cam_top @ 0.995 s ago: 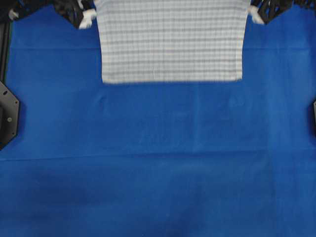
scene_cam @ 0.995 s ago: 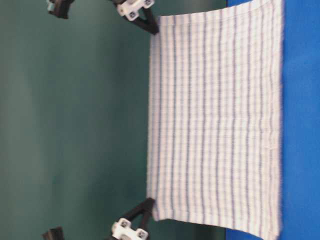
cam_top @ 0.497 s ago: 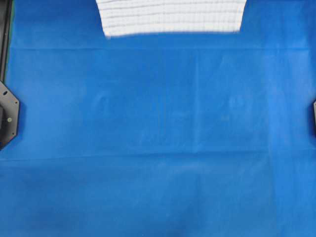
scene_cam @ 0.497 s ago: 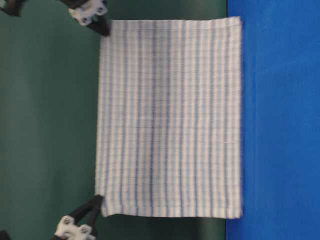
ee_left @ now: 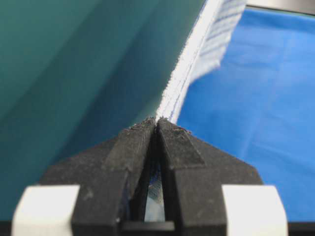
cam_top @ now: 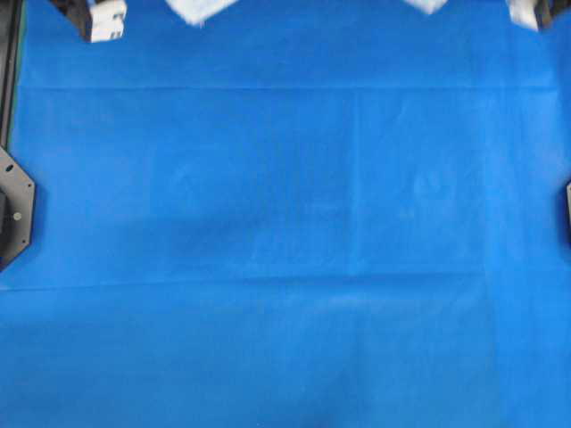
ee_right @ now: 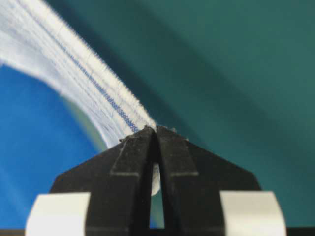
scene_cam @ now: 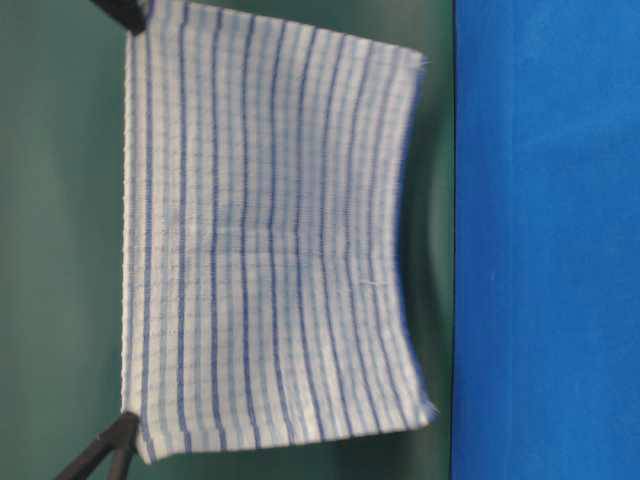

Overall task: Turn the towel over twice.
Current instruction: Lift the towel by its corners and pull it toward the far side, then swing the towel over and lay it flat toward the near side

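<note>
The towel (scene_cam: 265,240), white with thin dark-blue stripes, hangs spread in the air, its lower hem bowed and off the blue table covering (scene_cam: 545,240). A black fingertip (scene_cam: 125,12) pinches one upper corner and another fingertip (scene_cam: 108,452) the other. From overhead, two lower corners of the towel (cam_top: 198,8) (cam_top: 426,4) peek in at the far edge. My left gripper (ee_left: 156,122) is shut on the towel's hem (ee_left: 194,59). My right gripper (ee_right: 156,129) is shut on the other end of the same hem (ee_right: 78,73). Cloth shows between both pairs of jaws.
The blue table covering (cam_top: 285,223) lies flat with faint creases. Black arm bases sit at its left edge (cam_top: 13,209) and right edge (cam_top: 567,212). A plain green backdrop (scene_cam: 60,250) stands behind the towel.
Both grippers have risen and drawn back with the towel. Its lower hem has lifted off the table, and from overhead it has slid out past the far edge.
</note>
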`<action>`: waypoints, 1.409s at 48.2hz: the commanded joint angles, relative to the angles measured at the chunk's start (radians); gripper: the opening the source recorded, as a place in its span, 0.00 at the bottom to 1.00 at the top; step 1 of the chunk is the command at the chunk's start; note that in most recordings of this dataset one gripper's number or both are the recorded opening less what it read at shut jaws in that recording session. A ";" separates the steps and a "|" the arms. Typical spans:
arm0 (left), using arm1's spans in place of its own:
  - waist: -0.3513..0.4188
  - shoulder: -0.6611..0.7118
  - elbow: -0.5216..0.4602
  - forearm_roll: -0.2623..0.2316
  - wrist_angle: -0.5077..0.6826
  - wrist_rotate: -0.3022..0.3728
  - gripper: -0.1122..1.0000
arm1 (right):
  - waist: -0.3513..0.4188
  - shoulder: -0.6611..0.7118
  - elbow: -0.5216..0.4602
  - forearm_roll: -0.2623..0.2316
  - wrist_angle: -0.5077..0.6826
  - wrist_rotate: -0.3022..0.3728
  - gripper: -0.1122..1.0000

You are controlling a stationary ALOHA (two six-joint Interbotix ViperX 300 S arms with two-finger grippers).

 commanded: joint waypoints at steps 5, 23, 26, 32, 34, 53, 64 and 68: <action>-0.060 -0.054 0.044 0.002 0.069 0.002 0.12 | 0.095 -0.034 0.029 0.037 0.097 0.002 0.13; -0.316 -0.048 0.187 0.000 0.083 -0.038 0.12 | 0.399 -0.031 0.130 0.218 0.161 0.003 0.13; -0.380 -0.046 0.209 -0.002 0.081 -0.055 0.11 | 0.449 -0.029 0.143 0.256 0.161 0.003 0.13; -0.492 -0.040 0.241 -0.005 0.078 -0.057 0.12 | 0.549 -0.015 0.169 0.324 0.158 0.003 0.13; -0.528 -0.034 0.247 -0.005 0.077 -0.057 0.12 | 0.578 -0.005 0.178 0.342 0.155 0.005 0.13; -0.729 0.130 0.302 -0.008 -0.038 -0.112 0.12 | 0.726 0.192 0.249 0.420 0.011 0.112 0.13; -0.782 0.265 0.313 -0.008 -0.166 -0.187 0.12 | 0.784 0.299 0.255 0.420 -0.061 0.201 0.13; -0.802 0.316 0.311 -0.008 -0.198 -0.202 0.12 | 0.799 0.337 0.255 0.420 -0.084 0.224 0.13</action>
